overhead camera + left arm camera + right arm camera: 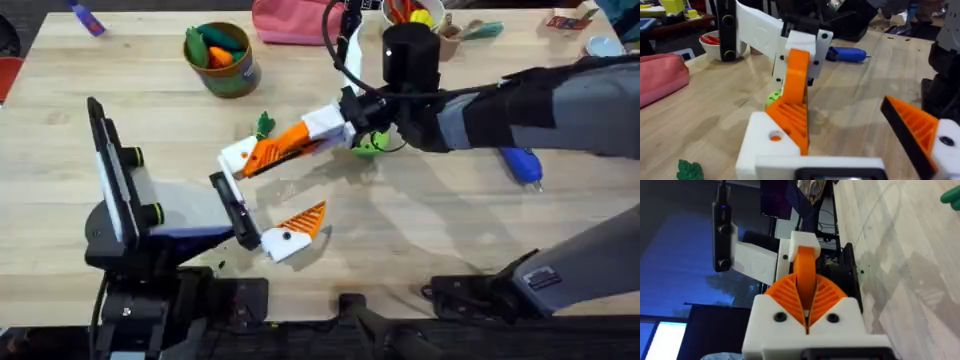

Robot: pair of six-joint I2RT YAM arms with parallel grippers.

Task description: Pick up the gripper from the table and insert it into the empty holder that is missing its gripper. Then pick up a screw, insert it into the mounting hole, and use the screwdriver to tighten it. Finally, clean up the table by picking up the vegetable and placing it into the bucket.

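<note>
Wooden table [420, 230], pale, bare grain around screwdriver [522, 165]. Small lime-green piece [368, 143] on table well left of screwdriver. White bowl [415, 12] with red and yellow bits beyond screwdriver, at far edge; brown cup [450, 40] just beside bowl, on screwdriver's side. Pink pouch [285, 20] further left along same edge. Fat green and orange toy vegetables [215, 45] far left of screwdriver. Purple-blue stick [88, 20] farthest from it, at far left corner.
</note>
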